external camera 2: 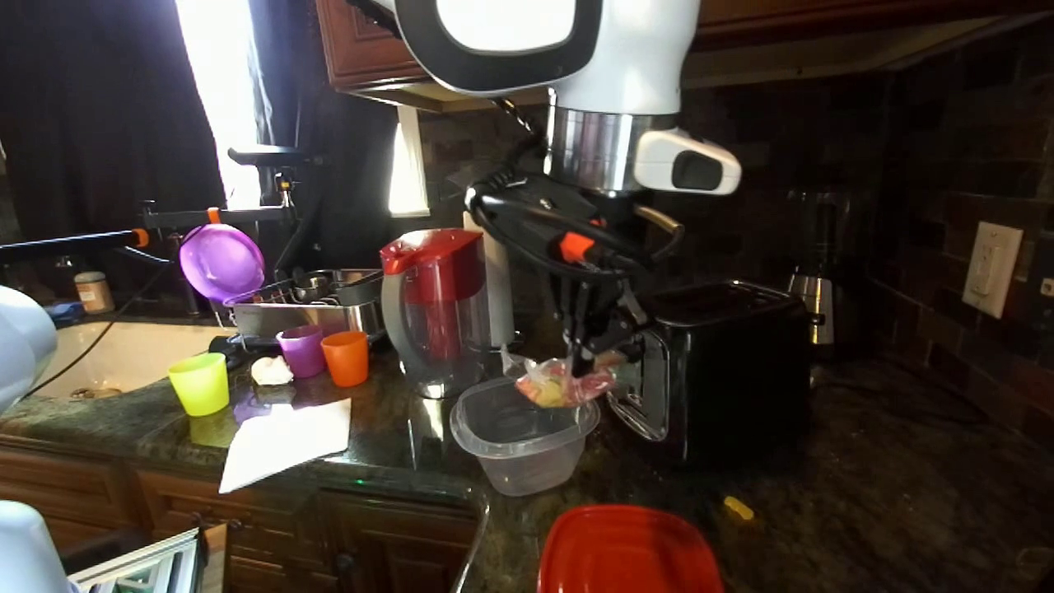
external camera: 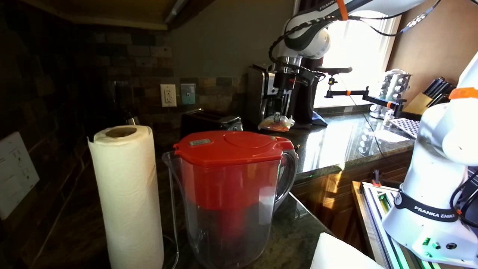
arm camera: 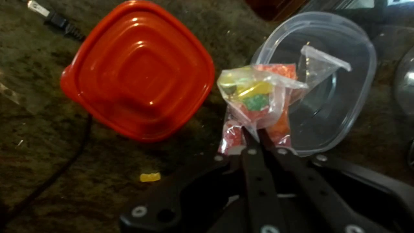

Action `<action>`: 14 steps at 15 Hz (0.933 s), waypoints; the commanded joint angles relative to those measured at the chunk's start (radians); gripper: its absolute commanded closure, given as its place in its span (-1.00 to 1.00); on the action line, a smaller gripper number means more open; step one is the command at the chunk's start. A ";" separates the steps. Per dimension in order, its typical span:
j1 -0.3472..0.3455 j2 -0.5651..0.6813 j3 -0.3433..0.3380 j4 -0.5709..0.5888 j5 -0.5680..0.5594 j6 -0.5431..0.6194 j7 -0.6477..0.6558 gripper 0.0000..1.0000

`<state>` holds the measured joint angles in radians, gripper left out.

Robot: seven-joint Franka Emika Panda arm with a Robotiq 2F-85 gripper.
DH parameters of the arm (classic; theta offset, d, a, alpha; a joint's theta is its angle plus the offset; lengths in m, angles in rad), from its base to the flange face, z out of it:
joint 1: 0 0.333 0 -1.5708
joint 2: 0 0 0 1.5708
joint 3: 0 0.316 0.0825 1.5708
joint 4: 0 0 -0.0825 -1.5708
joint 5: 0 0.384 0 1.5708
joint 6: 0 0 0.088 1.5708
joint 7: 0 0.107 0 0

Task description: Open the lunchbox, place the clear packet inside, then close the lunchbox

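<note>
The gripper [arm camera: 256,133] pinches the packet [arm camera: 255,100] near the lunchbox [external camera 2: 529,474], by the toaster. Only the wrist view shows a plug [arm camera: 56,21].

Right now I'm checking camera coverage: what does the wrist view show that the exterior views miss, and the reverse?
Only the wrist view shows the power plug. Only exterior views show the lime-green cup, orange cup and knife block. Both kinds show the end effector pinching the clear candy packet, plus the open plastic lunchbox and its red lid.
</note>
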<state>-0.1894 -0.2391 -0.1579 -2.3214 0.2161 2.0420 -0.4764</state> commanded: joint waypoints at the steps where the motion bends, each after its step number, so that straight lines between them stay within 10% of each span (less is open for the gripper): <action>1: 0.070 -0.099 0.001 -0.090 -0.001 -0.036 -0.015 0.98; 14: 0.183 0.028 0.042 -0.112 0.034 0.107 0.035 0.98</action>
<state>-0.0146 -0.2405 -0.1172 -2.4359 0.2333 2.1169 -0.4523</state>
